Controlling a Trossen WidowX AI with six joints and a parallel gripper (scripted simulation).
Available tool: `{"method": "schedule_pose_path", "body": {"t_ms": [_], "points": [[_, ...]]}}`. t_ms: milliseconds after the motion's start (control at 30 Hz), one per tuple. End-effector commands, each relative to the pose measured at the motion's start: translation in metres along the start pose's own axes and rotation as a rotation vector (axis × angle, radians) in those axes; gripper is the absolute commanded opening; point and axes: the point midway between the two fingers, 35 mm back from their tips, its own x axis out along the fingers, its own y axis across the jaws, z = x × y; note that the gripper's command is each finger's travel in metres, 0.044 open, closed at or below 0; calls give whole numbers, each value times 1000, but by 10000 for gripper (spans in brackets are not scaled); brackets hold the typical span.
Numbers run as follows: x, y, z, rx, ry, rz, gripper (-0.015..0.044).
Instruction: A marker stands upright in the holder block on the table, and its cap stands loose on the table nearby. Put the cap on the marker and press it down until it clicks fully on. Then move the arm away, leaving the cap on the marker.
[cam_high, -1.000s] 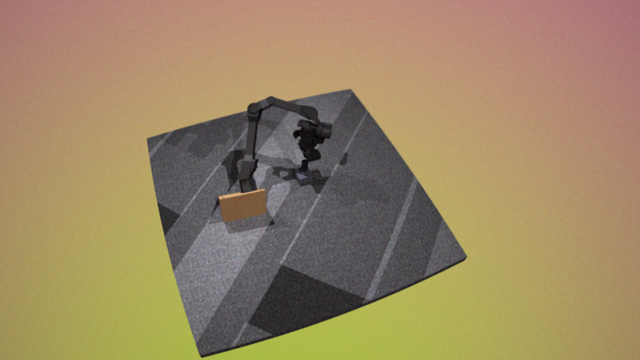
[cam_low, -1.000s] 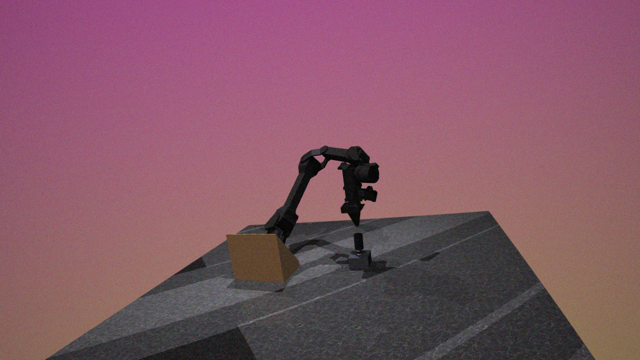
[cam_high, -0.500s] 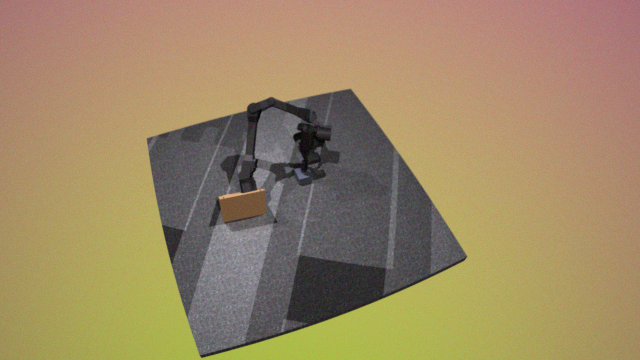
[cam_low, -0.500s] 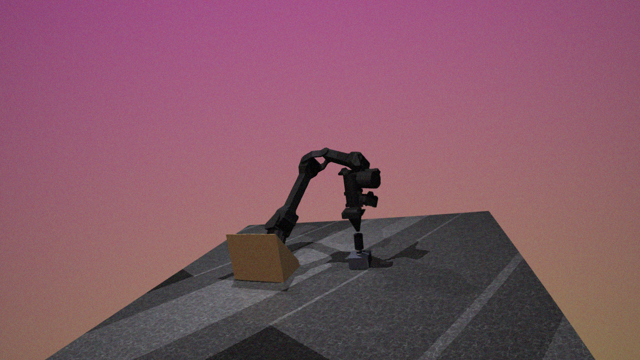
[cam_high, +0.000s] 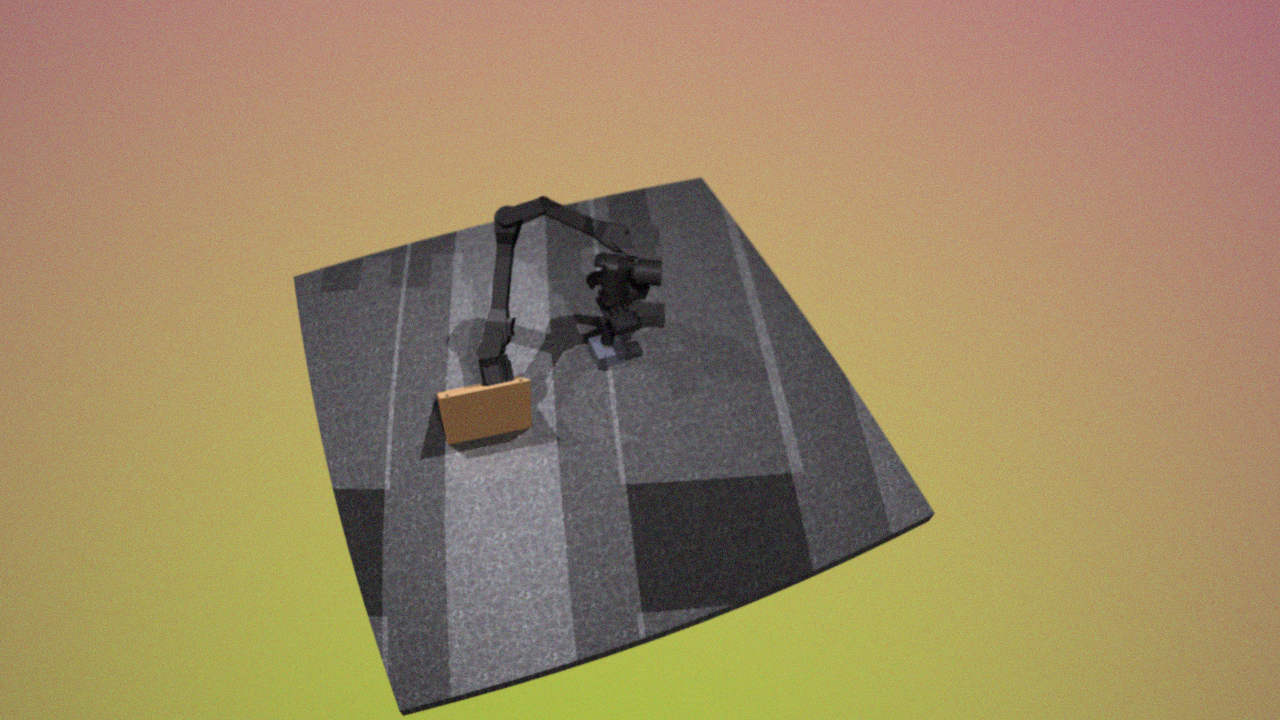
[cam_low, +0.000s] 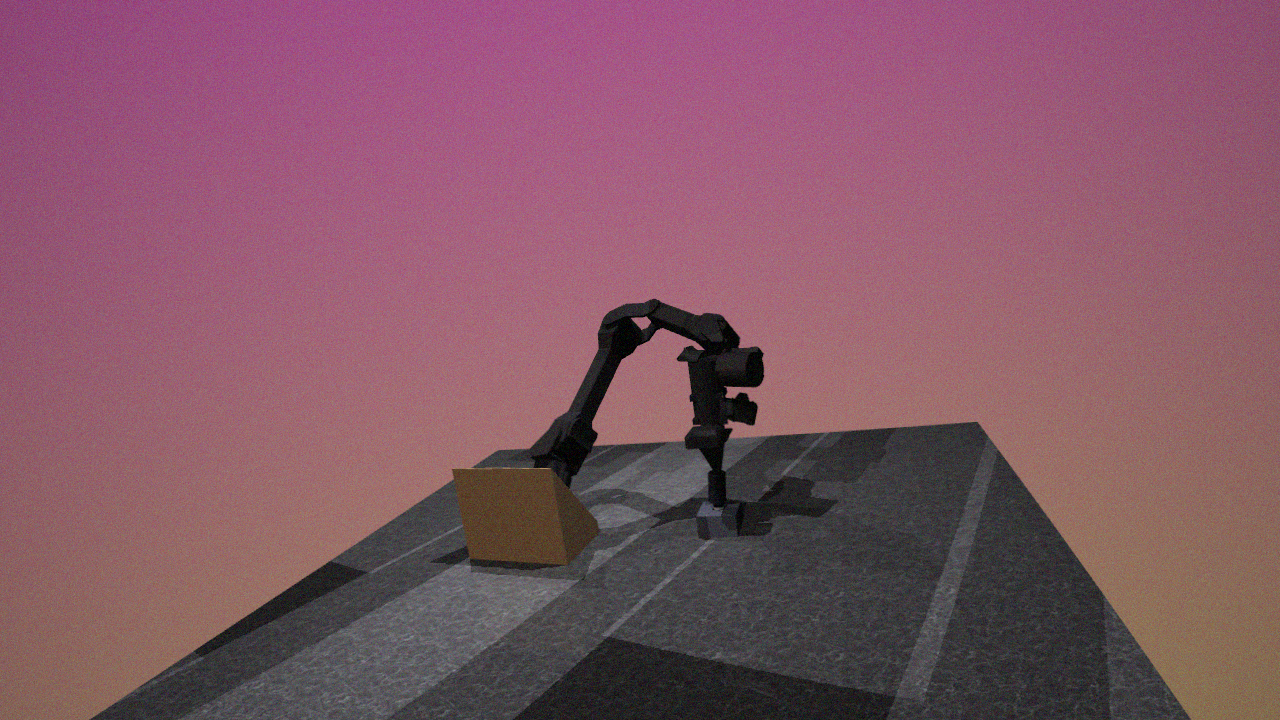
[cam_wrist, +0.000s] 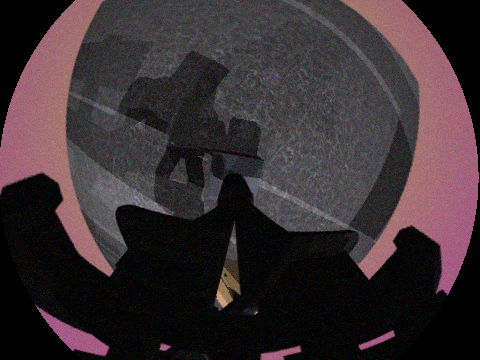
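Observation:
My gripper (cam_high: 609, 323) (cam_low: 716, 468) (cam_wrist: 236, 199) points straight down with its fingers shut and nothing between them. Its tips meet the top of the black cap (cam_low: 716, 488) (cam_wrist: 234, 187), with no gap visible in the exterior view. The cap stands upright on the marker, above the grey-blue holder block (cam_high: 601, 347) (cam_low: 718, 521) (cam_wrist: 211, 189). The marker is almost wholly hidden under the cap; only a thin light line shows just above the block. The frames do not tell whether the cap is fully on. In the wrist view the fingers cover part of the cap and block.
An orange-tan wedge-shaped box (cam_high: 486, 411) (cam_low: 512, 517) stands by the arm's base, to the left of the holder block in the top and exterior views. The dark striped table (cam_high: 707, 402) (cam_low: 778, 608) carries the arm's shadow around the block.

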Motion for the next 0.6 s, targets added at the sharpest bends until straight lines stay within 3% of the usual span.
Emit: {"method": "schedule_pose_path", "body": {"t_ms": [0, 133, 333, 433, 567], "points": [[-1, 0, 0, 0, -1, -1, 0], [-3, 0, 0, 3, -3, -1, 0], [-81, -1, 0, 92, -59, -22, 0], [-90, -1, -1, 103, -66, -24, 0], [-90, -1, -1, 103, -66, -24, 105]]}}
